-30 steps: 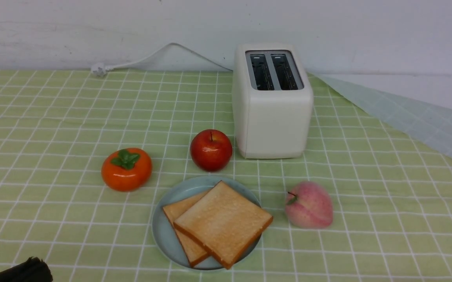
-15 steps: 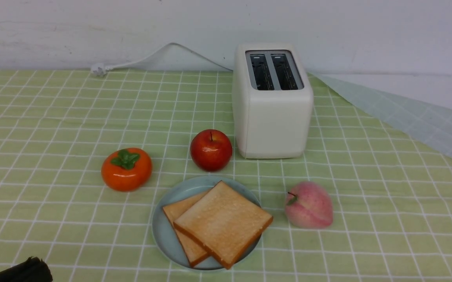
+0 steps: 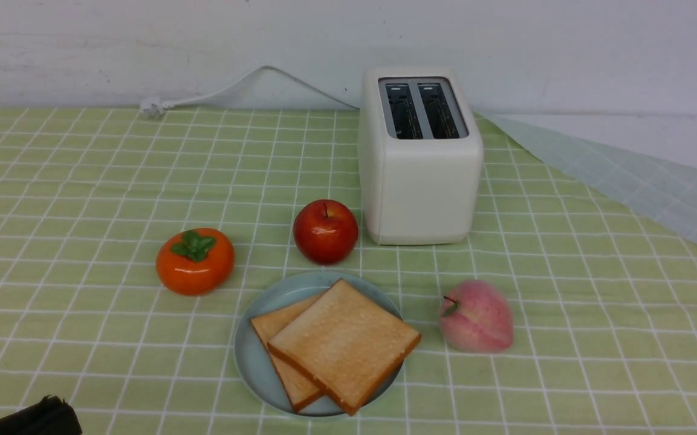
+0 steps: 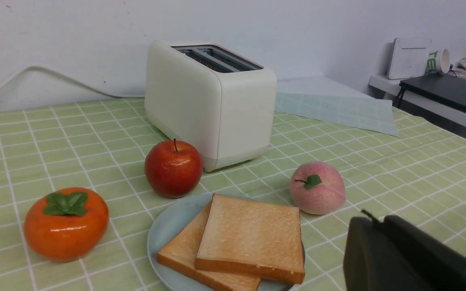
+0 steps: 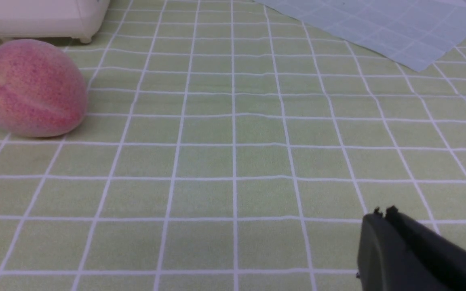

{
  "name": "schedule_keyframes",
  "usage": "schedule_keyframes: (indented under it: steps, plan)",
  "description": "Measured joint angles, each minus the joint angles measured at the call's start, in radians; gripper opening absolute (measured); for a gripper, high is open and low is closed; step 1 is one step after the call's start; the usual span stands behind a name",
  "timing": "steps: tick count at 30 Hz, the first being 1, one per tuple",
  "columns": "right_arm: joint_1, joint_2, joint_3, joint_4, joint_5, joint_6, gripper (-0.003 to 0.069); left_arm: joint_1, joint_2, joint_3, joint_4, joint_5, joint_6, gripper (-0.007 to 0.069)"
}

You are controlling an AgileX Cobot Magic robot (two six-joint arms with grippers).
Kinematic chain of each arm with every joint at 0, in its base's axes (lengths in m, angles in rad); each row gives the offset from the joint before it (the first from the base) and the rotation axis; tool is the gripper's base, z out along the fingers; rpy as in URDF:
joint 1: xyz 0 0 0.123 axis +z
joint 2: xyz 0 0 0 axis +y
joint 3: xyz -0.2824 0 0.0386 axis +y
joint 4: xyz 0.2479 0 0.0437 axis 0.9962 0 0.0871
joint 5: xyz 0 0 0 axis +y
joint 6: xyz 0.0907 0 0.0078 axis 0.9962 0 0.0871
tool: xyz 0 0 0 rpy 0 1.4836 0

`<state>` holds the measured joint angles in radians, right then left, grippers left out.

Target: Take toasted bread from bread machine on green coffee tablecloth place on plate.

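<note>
Left gripper (image 3: 52, 411): only a black tip shows at the near left corner of the front view, high over the tablecloth (image 3: 82, 181), well apart from everything. Fingers together, nothing between them, same in its wrist view.

Moving right: persimmon (image 3: 194, 261) sits alone on the cloth, then the apple (image 3: 325, 231) just behind the plate (image 3: 250, 356), close to its back rim. Both slices of toast (image 3: 343, 343) lie flat on the plate, the top one overlapping the lower and sticking out past the near right rim. Toaster (image 3: 419, 157) stands behind the apple, both slots dark and empty. Cord (image 3: 227, 90) trails off left along the wall. Peach (image 3: 476, 315) just right of the plate, not touching it.

Right gripper (image 5: 384, 214): out of the front view; its wrist view shows the jaws pinched shut and empty over bare cloth, well right of the peach.

Read: job looks finished, nothing left in the slots.

Risks from here:
- Top slice overhangs the rim; any brush from an arm pulling back could tip or slide it off.
- Peach and apple are round and close by; a nudge rolls them into the plate.
- Cloth's far right corner is folded over; a snag drags everything.
</note>
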<state>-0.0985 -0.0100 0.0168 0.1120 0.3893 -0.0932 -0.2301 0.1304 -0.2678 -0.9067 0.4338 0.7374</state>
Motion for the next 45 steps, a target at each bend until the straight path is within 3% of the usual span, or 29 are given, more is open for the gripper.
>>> schedule_keyframes:
  steps: [11,13,16,21,22,25,30,45]
  plan:
    - [0.000,0.000,0.000,0.001,0.000,-0.002,-0.0010,-0.016,0.000,0.004,0.004,-0.010,0.000,0.0035]
    - [0.000,0.000,0.000,0.001,0.000,-0.002,-0.0009,-0.016,0.000,0.017,0.064,-0.040,-0.019,0.0028]
    - [0.000,0.000,0.000,0.001,0.000,-0.002,-0.0009,0.031,0.000,0.041,0.226,-0.095,-0.154,-0.0013]
    - [0.000,0.000,0.000,0.001,0.001,-0.002,-0.0009,0.160,-0.052,0.121,0.597,-0.132,-0.480,-0.0013]
    - [0.000,0.000,0.000,0.001,0.001,-0.002,-0.0009,0.165,-0.061,0.126,0.609,-0.133,-0.494,-0.0013]
    - [0.000,0.000,0.000,0.001,0.001,-0.002,-0.0007,0.264,-0.134,0.229,0.751,-0.134,-0.737,-0.0013]
    - [0.000,0.000,0.000,0.001,0.001,-0.002,-0.0003,0.310,-0.140,0.294,0.794,-0.078,-0.834,-0.0013]
    - [0.000,0.000,0.000,0.001,0.001,-0.002,0.0007,0.311,-0.140,0.297,0.800,-0.044,-0.860,-0.0013]
